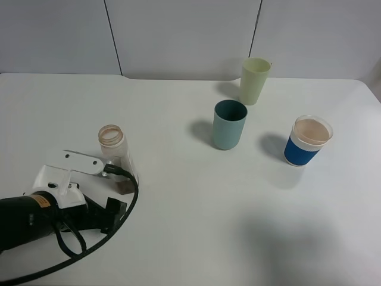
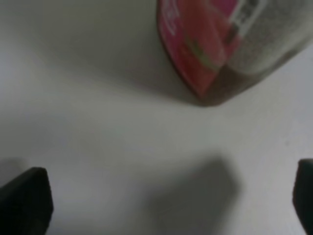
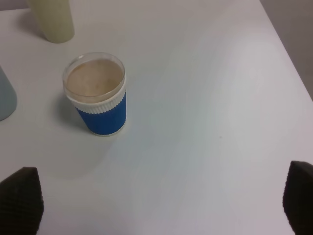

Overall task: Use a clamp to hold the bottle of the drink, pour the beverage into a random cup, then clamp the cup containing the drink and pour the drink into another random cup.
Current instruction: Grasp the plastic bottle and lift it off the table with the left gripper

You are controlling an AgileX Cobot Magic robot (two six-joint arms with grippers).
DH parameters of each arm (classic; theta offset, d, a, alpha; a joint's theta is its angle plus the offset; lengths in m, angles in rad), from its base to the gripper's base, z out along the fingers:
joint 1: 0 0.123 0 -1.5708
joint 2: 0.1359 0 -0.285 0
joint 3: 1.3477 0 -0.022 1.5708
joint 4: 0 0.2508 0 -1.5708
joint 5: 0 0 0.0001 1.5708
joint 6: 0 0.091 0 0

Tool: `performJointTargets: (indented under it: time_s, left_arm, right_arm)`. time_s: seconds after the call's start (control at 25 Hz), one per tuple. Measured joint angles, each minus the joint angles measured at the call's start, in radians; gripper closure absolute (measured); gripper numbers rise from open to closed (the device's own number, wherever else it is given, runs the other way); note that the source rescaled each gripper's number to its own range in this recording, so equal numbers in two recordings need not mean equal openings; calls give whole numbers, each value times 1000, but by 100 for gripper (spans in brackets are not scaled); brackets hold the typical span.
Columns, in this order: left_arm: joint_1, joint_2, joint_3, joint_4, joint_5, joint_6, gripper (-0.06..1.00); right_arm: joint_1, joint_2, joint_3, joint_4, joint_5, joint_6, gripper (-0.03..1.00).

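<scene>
The clear bottle stands upright at the left of the table, its neck open. In the left wrist view the bottle is blurred and very close, showing its red label and dark brown beverage at the base. My left gripper is open just short of the bottle, its fingertips wide apart and touching nothing. Its white housing sits beside the bottle. The teal cup stands mid-table. My right gripper is open above bare table and holds nothing.
A pale yellow-green tumbler stands behind the teal cup. A blue-banded white cup is to the right, also in front of the right gripper. The left arm's black cable loops over the table. The table's right edge is near.
</scene>
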Motion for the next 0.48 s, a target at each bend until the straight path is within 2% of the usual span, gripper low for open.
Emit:
performJointTargets:
  time_s: [0.24, 0.48]
  left_arm:
    - [-161, 76, 0, -127, -189, -58, -6]
    - [-281, 169, 1, -131, -334, -194, -6]
  right_arm:
    - [0, 0, 0, 0, 0, 0, 3]
    - [0, 0, 0, 0, 0, 0, 3]
